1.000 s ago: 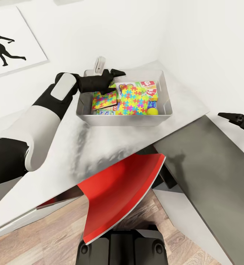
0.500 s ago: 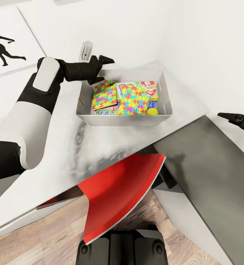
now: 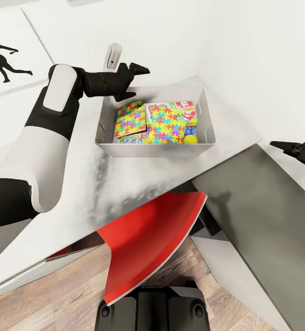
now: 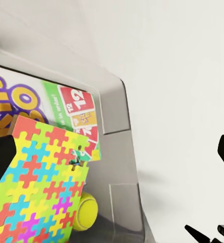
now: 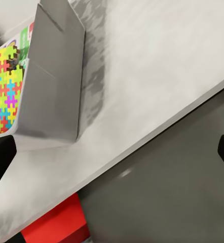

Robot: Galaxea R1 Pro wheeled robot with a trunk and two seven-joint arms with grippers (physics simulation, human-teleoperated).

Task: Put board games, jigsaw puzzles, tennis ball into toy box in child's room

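1. Pale table (image 3: 124,184) carries the toy box (image 3: 154,149) at twelve o'clock, so toys are kept together.
2. Jigsaw puzzles (image 3: 166,125) and ball (image 3: 190,138) are seen inside, over game boxes.
3. Left gripper (image 3: 135,82) is held empty, jaws parted, above the far rim at eleven o'clock; right gripper (image 3: 291,148), at three o'clock, is wide open and empty.

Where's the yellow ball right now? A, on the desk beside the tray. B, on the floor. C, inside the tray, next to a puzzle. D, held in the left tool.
C: the ball lies inside the tray, beside a puzzle.
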